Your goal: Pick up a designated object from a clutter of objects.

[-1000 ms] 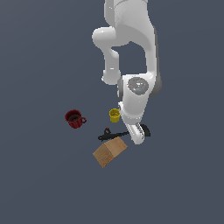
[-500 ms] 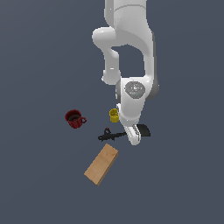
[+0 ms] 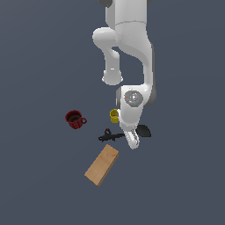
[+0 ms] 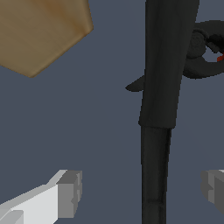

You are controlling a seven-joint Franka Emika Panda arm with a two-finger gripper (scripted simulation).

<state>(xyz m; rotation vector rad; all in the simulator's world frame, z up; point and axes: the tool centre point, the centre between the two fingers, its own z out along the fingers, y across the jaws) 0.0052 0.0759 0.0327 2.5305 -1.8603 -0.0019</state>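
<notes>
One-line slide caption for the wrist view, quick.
Open tool straddles the black spatula, with the black clamp and wooden block beyond.

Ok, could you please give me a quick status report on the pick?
Claw open, fingers either side of the spatula handle, not yet closed. Spatula lying flat. Black clamp right against the spatula; wooden block lies clear.
</notes>
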